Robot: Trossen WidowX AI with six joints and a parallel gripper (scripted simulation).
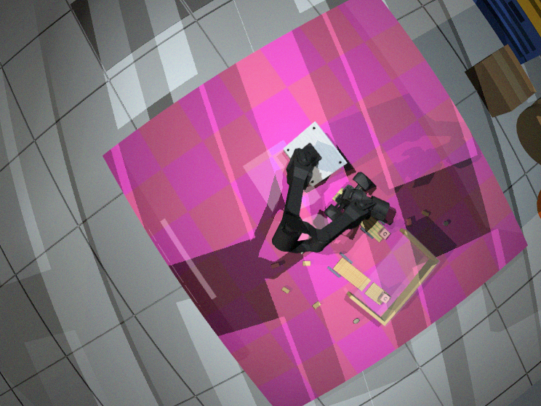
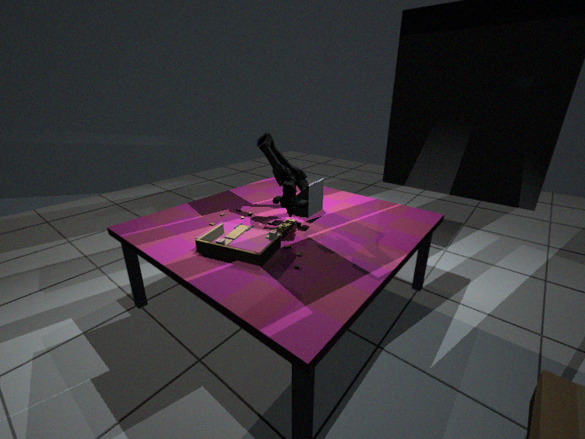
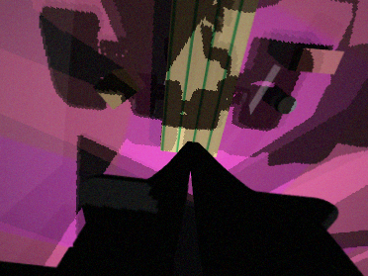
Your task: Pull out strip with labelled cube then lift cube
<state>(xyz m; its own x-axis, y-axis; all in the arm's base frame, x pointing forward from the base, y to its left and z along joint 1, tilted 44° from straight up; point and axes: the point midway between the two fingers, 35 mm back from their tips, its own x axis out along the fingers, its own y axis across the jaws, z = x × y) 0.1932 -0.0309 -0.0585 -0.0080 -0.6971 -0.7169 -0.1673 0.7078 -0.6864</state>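
Gripper (image 3: 190, 151) closed at the striped strip's (image 3: 198, 87) near end; shadow hides whether it pinches it.

table (image 1: 280, 108): pink-magenta checks | strip (image 3: 198, 80): tan, green lines | arm (image 1: 297, 198): black
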